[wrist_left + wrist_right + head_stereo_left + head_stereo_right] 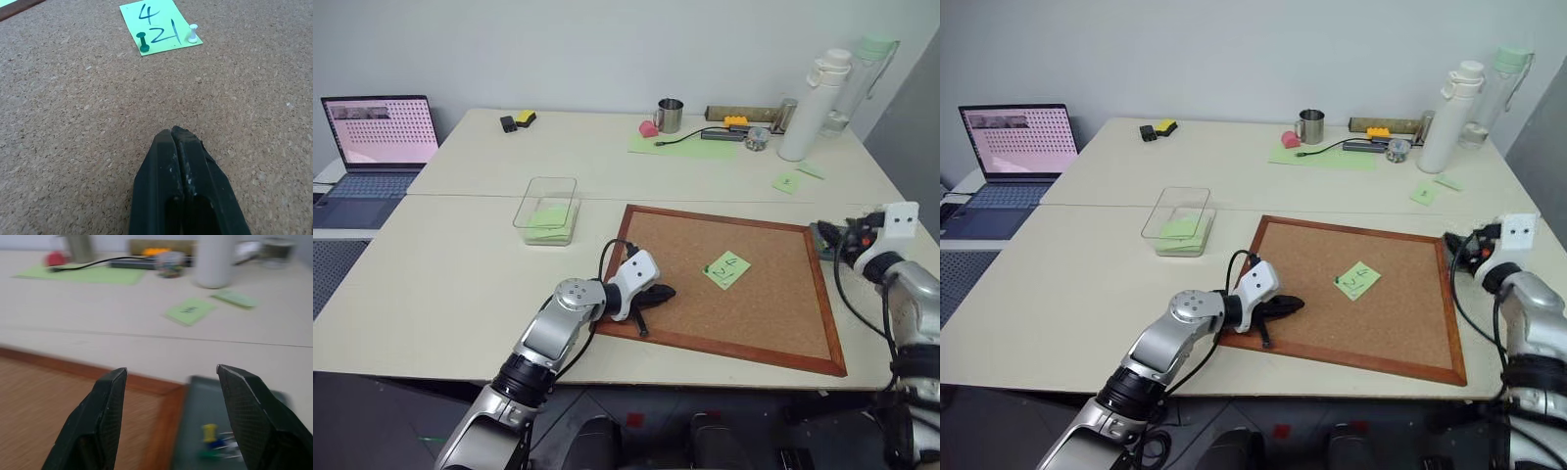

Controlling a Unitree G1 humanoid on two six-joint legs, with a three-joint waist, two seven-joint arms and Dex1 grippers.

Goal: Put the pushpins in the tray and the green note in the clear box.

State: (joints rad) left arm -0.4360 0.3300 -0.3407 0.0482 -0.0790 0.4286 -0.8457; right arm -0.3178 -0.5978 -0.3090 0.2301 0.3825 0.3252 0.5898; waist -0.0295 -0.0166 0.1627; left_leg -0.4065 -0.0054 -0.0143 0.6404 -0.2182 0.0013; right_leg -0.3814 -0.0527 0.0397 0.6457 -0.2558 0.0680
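Note:
The green note (726,269) with dark handwriting lies on the cork board (685,245), held by a green pushpin (144,43) and a white pushpin (193,33). My left gripper (656,294) rests shut and empty on the board near its front left edge, pointing toward the note from well short of it. The dark-grey tray (210,401) sits just off the board's right edge and holds yellow (210,431) and blue pushpins. My right gripper (171,368) hovers open and empty over the tray. The clear box (548,211) stands left of the board with green paper inside.
A laptop (380,132) sits at the far left. At the back are a metal mug (670,115), a large green sheet (685,145) with a cable, and a white bottle (815,103). Small green notes (787,182) lie behind the tray.

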